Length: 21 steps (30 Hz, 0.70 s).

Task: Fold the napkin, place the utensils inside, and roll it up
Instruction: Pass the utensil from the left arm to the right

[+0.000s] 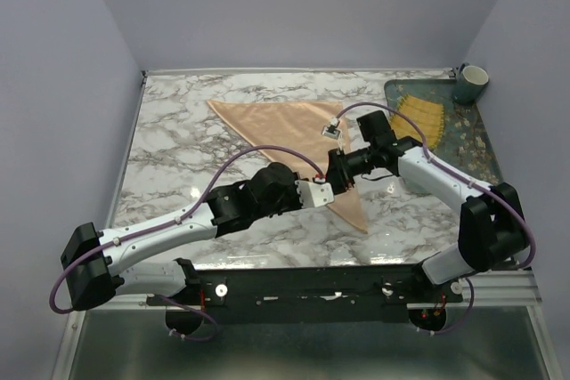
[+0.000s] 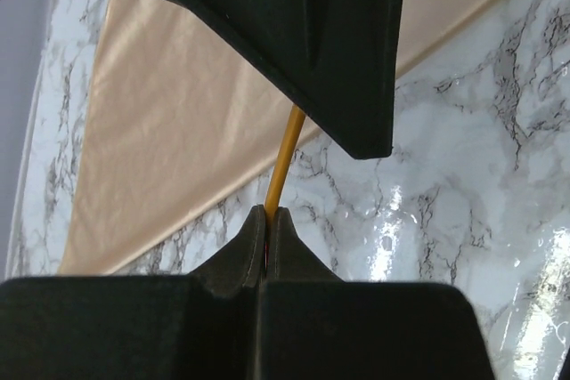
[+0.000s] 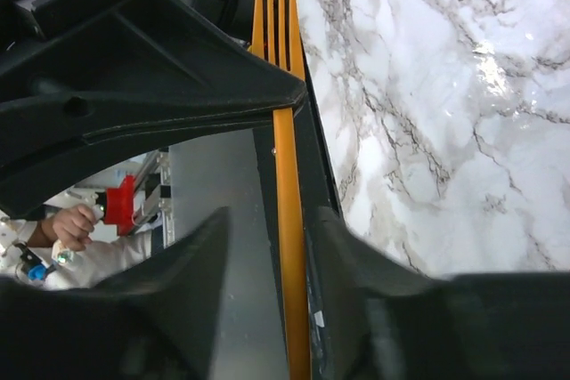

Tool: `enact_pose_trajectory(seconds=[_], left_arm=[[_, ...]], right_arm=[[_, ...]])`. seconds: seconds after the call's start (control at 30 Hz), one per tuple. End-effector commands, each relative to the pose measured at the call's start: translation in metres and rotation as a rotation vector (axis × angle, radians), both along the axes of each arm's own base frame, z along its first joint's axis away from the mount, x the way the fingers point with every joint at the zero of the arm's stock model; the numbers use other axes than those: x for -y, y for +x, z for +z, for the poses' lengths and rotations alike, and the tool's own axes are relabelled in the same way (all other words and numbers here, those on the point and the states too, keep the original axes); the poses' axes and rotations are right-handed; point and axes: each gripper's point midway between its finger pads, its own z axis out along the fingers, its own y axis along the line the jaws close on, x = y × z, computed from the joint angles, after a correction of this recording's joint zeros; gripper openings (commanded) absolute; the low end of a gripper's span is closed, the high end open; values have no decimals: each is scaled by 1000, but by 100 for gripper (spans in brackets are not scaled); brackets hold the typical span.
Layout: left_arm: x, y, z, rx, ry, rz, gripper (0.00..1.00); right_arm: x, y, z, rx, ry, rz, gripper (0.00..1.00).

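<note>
Napkin (image 1: pixel 276 126) triangular; left gripper (image 2: pixel 267 215) clamps fork (image 2: pixel 285 153); right gripper (image 3: pixel 276 224) apart; tray (image 1: pixel 472 144) holds yellow cloth (image 1: pixel 423 115).

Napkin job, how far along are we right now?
Done: the napkin lies folded into a triangle on the marble. In hand: the left gripper is shut on the orange fork, whose handle runs between the right gripper's spread fingers. Left: no utensil shows on the napkin yet, and it is unrolled.
</note>
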Motion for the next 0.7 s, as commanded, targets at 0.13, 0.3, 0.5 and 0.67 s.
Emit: enact_pose_trajectory(seconds=[0.13,0.3,0.5,0.67], left_arm=[[-7,17,12,109,-15,110,1],[-19,43,52,-66,-301,275,89],[-29,58,101,-333,-756,487,96],[-58,102,87,-774,-1042,715,99]], right_arm=[[-12,-1,5,43,18,39,11],[-5,33,-8,206,-95,-211,1],[-3,75,-9,446,-108,-444,0],[-16,95,-5,592,-100,-515,1]])
